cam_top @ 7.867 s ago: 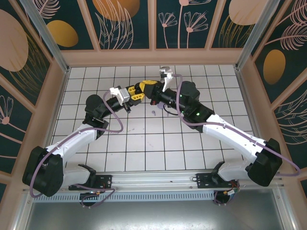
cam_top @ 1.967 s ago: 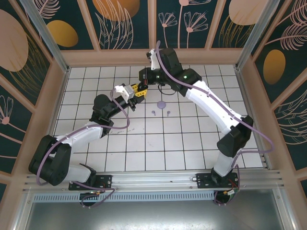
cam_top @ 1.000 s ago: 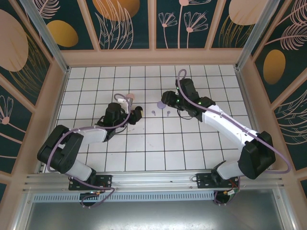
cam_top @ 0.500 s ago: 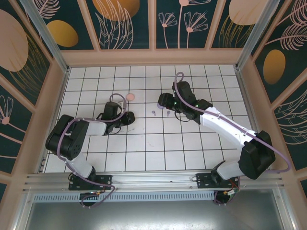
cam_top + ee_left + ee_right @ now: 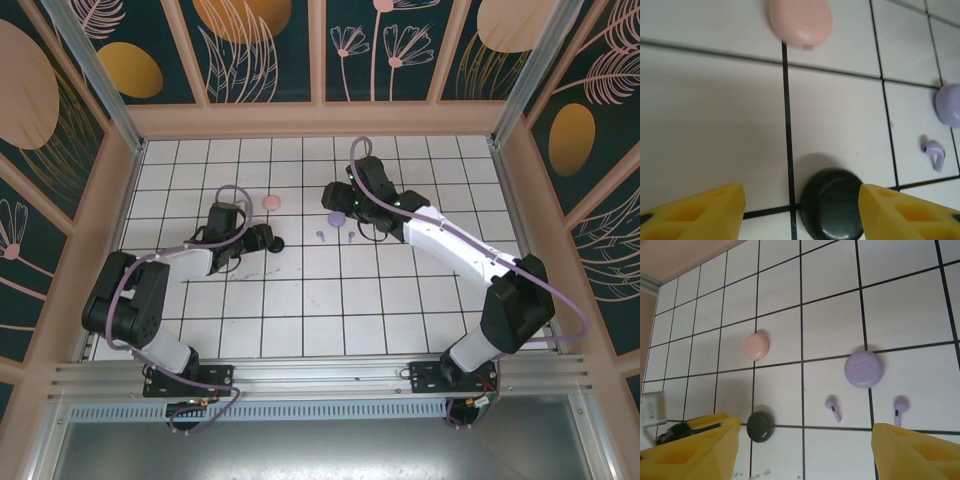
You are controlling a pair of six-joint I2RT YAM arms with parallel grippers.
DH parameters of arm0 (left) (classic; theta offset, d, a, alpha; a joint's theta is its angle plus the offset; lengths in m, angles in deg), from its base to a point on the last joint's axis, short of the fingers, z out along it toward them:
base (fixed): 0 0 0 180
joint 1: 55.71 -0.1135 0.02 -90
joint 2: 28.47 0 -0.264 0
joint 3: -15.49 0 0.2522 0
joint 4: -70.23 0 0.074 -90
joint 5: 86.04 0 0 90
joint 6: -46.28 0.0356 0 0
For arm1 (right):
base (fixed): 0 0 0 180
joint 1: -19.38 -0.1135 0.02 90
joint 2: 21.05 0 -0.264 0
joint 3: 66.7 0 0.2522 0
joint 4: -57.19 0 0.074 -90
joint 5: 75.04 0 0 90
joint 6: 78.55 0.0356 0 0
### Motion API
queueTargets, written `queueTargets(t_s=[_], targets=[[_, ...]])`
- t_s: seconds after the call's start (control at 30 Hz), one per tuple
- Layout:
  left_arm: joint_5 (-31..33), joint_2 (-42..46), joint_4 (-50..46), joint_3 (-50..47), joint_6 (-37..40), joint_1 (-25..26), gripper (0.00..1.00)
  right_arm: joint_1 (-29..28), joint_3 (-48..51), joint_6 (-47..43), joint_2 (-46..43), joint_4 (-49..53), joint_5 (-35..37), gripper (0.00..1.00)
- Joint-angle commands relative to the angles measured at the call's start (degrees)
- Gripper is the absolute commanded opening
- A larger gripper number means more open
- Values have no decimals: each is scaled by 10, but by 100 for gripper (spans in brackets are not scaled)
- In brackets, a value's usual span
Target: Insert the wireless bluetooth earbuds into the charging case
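The lilac earbuds (image 5: 833, 409) are left loose at lower centre, uninserted; the black round case (image 5: 832, 205) has been set down within the spread, empty left gripper (image 5: 801, 194), the right gripper (image 5: 805, 432) likewise spread, empty.

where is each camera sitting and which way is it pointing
Top external: above and behind the bases, looking down at the table; both arms show.
Left wrist: low over the tiles, facing the black case; left gripper open around it.
Right wrist: higher, looking down at two lilac earbuds; right gripper open below.
Wrist views share the pink case.
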Motion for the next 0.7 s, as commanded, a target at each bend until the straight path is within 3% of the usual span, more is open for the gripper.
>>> queueTargets(t_s=[0.0, 0.37, 0.5, 0.57, 0.67], targets=[[62, 62, -39, 35, 38, -3, 62, 11, -44, -18, 42, 43, 10, 71], [87, 163, 3, 114, 73, -3, 66, 39, -210, -31, 257, 141, 10, 71], [107, 181, 42, 114, 50, -3, 83, 52, -263, -24, 319, 175, 11, 71], [118, 189, 63, 110, 40, -3, 99, 55, -279, -14, 338, 186, 10, 71], [123, 197, 88, 109, 27, -2, 99, 55, -302, 2, 360, 201, 11, 71]])
